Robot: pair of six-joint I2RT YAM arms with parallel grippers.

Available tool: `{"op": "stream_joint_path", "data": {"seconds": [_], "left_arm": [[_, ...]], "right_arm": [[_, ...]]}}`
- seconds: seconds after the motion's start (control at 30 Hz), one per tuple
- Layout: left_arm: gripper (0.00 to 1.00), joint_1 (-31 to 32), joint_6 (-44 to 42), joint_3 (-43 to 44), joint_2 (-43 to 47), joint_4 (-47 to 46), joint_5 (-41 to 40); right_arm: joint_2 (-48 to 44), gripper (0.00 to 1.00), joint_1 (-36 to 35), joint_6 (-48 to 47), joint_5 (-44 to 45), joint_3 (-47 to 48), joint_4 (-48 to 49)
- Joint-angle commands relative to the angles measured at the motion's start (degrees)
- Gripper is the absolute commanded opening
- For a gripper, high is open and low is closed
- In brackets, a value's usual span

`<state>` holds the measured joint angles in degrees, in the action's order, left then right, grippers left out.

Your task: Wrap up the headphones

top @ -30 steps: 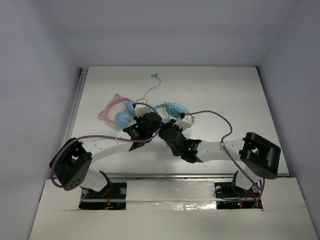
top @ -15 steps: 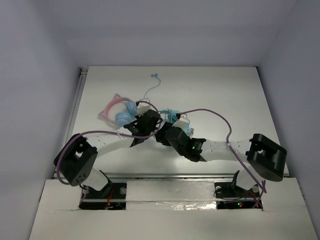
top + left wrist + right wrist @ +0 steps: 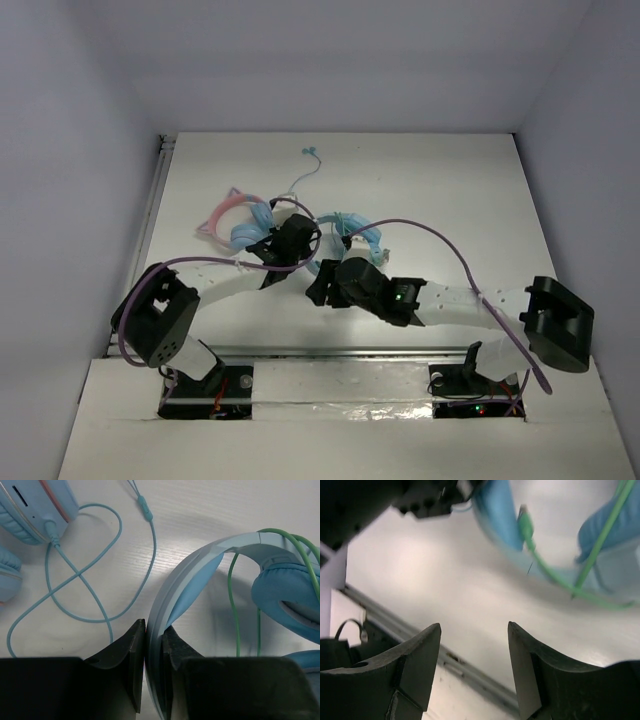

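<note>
The light-blue headphones point(image 3: 354, 224) lie mid-table, their headband point(image 3: 200, 562) arching toward a padded cup point(image 3: 290, 592). The thin green cable point(image 3: 233, 605) loops loosely over band and cup, and its plug point(image 3: 525, 526) rests against the band. My left gripper point(image 3: 154, 632) is shut on the headband, one finger on each side of it. Near the front edge, my right gripper point(image 3: 474, 626) is open with only bare table between its fingers, drawn back from the headphones point(image 3: 502, 517). In the top view it sits at the lower left of the headphones point(image 3: 320, 282).
Pink-banded cat-ear headphones point(image 3: 228, 210) with blue cups point(image 3: 35, 505) lie just left, and their teal cable point(image 3: 85, 585) curls beside my left fingers. That cable's end point(image 3: 312, 153) reaches the far side of the table. A metal rail point(image 3: 420, 645) marks the table's near edge.
My right gripper has opened, let go of the green cable, and pulled back toward the near edge. The left gripper has stayed shut on the headband.
</note>
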<state>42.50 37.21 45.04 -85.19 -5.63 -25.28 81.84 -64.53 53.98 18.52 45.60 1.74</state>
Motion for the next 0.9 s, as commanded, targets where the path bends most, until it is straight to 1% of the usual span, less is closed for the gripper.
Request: {"op": "stream_joint_path", "data": {"seconds": [0.0, 0.1, 0.17, 0.23, 0.27, 0.33, 0.37, 0.4, 0.43, 0.47, 0.5, 0.6, 0.67, 0.7, 0.77, 0.8, 0.83, 0.87], "left_arm": [[0.00, -0.49, 2.95, 4.00, 0.55, -8.52, 1.46], [0.00, -0.49, 2.95, 4.18, 0.02, -8.70, 1.72], [0.00, -0.49, 2.95, 4.18, 0.02, -8.79, 2.07], [0.00, -0.49, 2.87, 4.18, -0.15, -8.96, 2.42], [0.00, -0.49, 2.78, 4.18, -0.24, -8.96, 2.60], [0.00, -0.49, 2.60, 4.79, -0.94, -9.14, 3.82], [0.00, -0.49, 2.60, 4.97, -1.29, -9.31, 4.27], [0.00, -0.49, 2.43, 5.50, -2.17, -9.92, 4.97], [0.00, -0.49, 2.34, 5.85, -2.61, -10.10, 6.19], [0.00, -0.49, 2.25, 6.29, -3.22, -10.37, 6.73], [0.00, -0.49, 2.08, 7.34, -4.54, -10.63, 7.52], [0.00, -0.49, 2.08, 9.80, -7.87, -11.95, 10.86], [0.00, -0.49, 2.60, 11.90, -10.68, -13.26, 12.53], [0.00, -0.49, 2.69, 12.61, -11.66, -13.27, 12.71], [0.00, -0.49, 2.95, 13.93, -13.68, -13.44, 13.06], [0.00, -0.49, 3.04, 15.24, -15.69, -13.36, 12.97], [0.00, -0.49, 3.04, 15.78, -16.49, -13.01, 12.89], [0.00, -0.49, 2.96, 16.22, -17.29, -12.74, 12.80]], "right_arm": [[-4.40, 0.62, -0.68, -2.38, -4.72, 2.21, -3.85], [-6.60, 0.61, -0.68, -3.61, -7.36, 3.52, -4.55], [-9.85, 0.60, -0.68, -4.14, -8.24, 3.62, -4.46], [-12.66, 0.56, -0.68, -4.40, -7.98, 3.27, -4.29], [-15.98, 0.53, -0.68, -4.84, -6.24, 2.91, -4.81], [-19.60, 0.39, -0.68, -5.72, -3.60, 2.30, -5.43], [-23.79, 0.27, -0.68, -6.42, -0.10, 1.86, -6.39], [-26.10, 0.10, -0.68, -6.77, 2.11, 0.81, -6.92], [-28.30, 0.05, -0.68, -7.30, 4.04, 0.28, -7.62], [-30.67, 0.03, -0.68, -7.74, 7.89, -0.16, -9.02], [-35.39, 0.03, -0.68, -8.18, 9.67, -1.12, -9.73], [-43.14, 0.03, -0.68, -9.41, 16.26, -1.83, -13.77], [-46.84, 0.06, -0.68, -9.94, 19.69, -1.83, -17.18], [-46.86, 0.06, -0.68, -10.20, 20.67, -1.83, -18.25], [-49.14, 0.10, -0.68, -9.95, 23.29, -1.66, -21.58], [-49.67, 0.14, -0.68, -9.94, 23.92, -1.66, -22.38], [-50.72, 0.22, -0.68, -9.86, 24.45, -1.75, -22.91], [-51.25, 0.27, -0.68, -9.77, 25.15, -2.01, -23.79]]}}
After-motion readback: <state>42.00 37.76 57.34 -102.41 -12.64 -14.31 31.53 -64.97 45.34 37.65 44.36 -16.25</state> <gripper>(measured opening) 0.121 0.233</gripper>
